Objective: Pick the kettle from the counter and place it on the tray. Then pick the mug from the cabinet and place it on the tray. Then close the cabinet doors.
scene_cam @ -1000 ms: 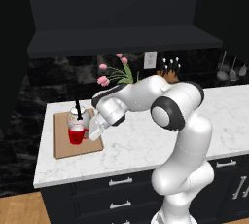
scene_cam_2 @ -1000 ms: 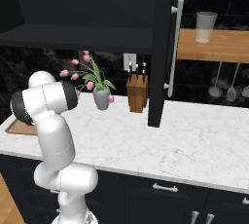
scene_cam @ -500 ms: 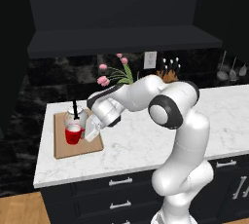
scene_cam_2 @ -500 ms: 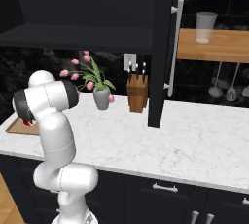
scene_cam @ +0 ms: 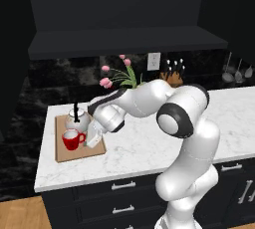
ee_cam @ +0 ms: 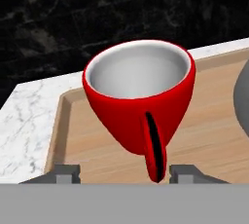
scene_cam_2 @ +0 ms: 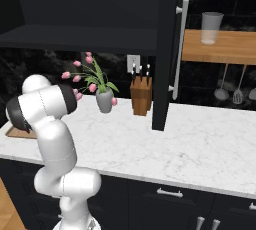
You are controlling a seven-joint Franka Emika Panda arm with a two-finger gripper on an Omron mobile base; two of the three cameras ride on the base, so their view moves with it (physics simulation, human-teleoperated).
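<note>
Red mug (ee_cam: 138, 96) stands on the wooden tray (ee_cam: 204, 130), centre of the hand view, its handle pointing down-frame between the 2 spread tips of the claw (ee_cam: 125, 172), which has released it.

Grey vase of pink tulips (scene_cam_2: 104, 99), brown knife block (scene_cam_2: 141, 96), hanging utensils (scene_cam_2: 230, 93), glass (scene_cam_2: 211, 28)

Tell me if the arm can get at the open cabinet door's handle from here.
Probably yes: the end effector stands open off the mug, and nothing blocks the door handle.
</note>
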